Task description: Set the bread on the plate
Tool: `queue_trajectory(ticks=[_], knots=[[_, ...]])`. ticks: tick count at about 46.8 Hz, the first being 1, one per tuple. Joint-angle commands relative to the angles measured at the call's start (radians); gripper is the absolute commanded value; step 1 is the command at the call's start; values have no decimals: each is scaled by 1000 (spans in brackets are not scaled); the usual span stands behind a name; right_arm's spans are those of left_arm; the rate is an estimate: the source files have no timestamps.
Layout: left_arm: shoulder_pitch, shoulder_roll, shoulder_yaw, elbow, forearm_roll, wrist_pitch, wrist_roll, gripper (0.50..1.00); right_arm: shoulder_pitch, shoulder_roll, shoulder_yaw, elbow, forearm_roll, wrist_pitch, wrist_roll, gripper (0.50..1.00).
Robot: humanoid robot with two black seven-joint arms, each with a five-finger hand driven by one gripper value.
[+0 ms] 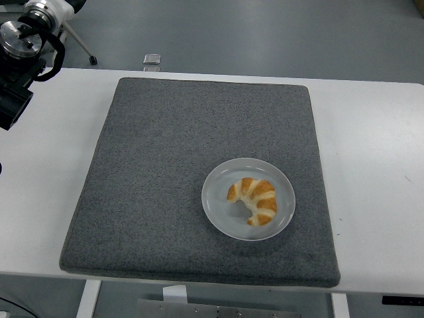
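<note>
Left-side first: only the black left arm (20, 79) with its silver joint shows at the top left corner, and I cannot tell how its hand stands. Next comes the square grey felt mat (165, 165) on the white table (377, 165). On the mat's right half sits the round white plate (215, 212), with the golden curved bread (254, 200) lying on it.

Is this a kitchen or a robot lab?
Probably a robot lab, not a kitchen. A croissant sits on a plate over a grey foam mat on a plain white table, a black robot arm shows at the far left, and the floor is bare grey.
</note>
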Motion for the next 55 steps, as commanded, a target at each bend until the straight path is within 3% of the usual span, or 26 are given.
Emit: queue_trajectory(ticks=[1, 5, 9, 13, 20, 33, 55], knots=[[20, 0, -1, 0, 1, -53, -28, 996, 0, 0, 0, 0, -1, 2, 0, 932], [41, -15, -2, 1, 0, -95, -62, 999, 0, 0, 1, 0, -2, 0, 0, 930], [63, -46, -2, 18, 3, -107, -120, 1000, 0, 0, 1, 0, -1, 2, 0, 930], [80, -75, -2, 40, 3, -116, -144, 1000, 0, 0, 1, 0, -1, 0, 0, 930], [93, -124, -5, 66, -6, -113, -146, 1000, 0, 0, 4, 0, -2, -3, 0, 930], [93, -181, -56, 121, -25, -57, -135, 999, 0, 0, 0, 0, -1, 2, 0, 930], [100, -184, -136, 124, -28, 6, -135, 999, -2, 0, -3, 0, -1, 5, 0, 930]])
